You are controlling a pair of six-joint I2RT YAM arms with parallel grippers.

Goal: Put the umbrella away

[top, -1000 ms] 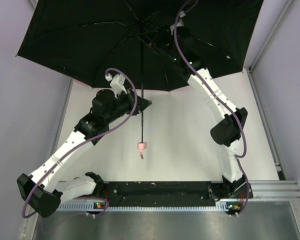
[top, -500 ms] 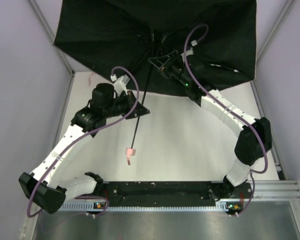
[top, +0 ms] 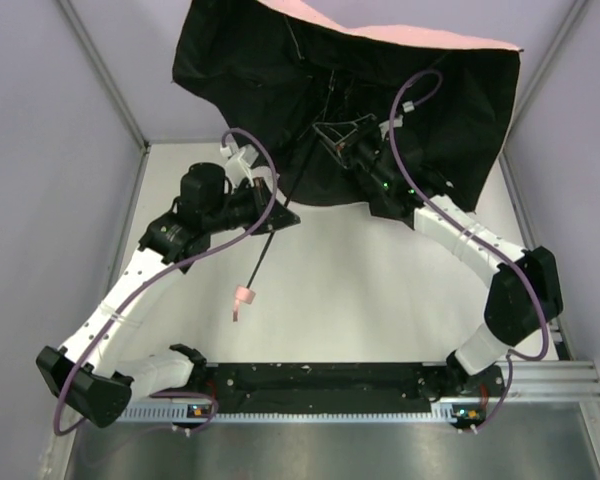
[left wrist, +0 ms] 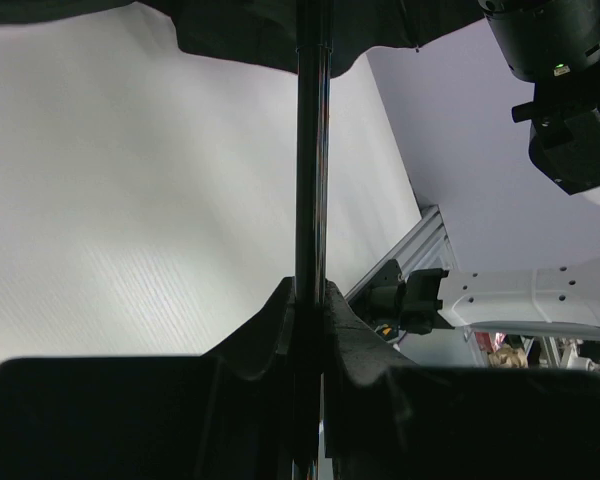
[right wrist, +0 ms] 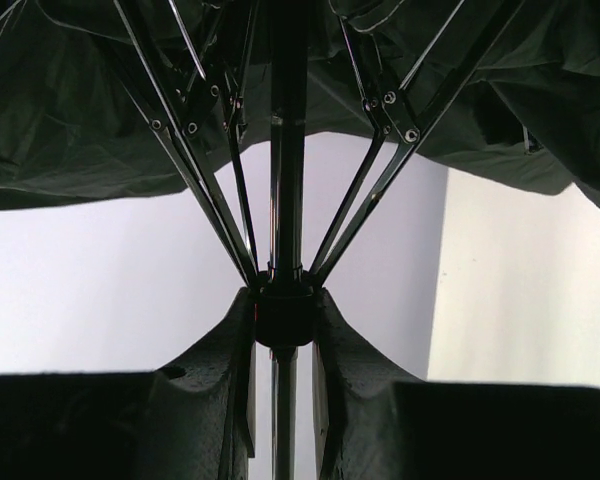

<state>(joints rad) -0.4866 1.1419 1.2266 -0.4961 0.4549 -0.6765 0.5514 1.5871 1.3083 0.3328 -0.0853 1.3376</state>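
Observation:
The umbrella (top: 280,90) is partly folded and tilted at the back of the table. Its underside is black and a pink outer edge (top: 410,35) shows at the top. Its thin black shaft (top: 280,225) runs down-left to a small pink handle (top: 242,296) with a strap. My left gripper (top: 278,215) is shut on the shaft (left wrist: 312,180) partway along. My right gripper (top: 330,132) is shut on the black runner hub (right wrist: 283,315) where the ribs (right wrist: 365,190) meet, under the canopy (right wrist: 70,120).
Purple cables (top: 255,180) loop over both arms. Lilac walls stand left, right and behind, with a metal frame rail (top: 525,260) on the right. The white table top (top: 360,300) lies between the arms. A black base bar (top: 320,378) runs along the near edge.
The canopy has swung right and tilted back, showing its pink top. The handle has moved left. Both grippers have kept their hold, and the right arm has drawn back toward the near edge.

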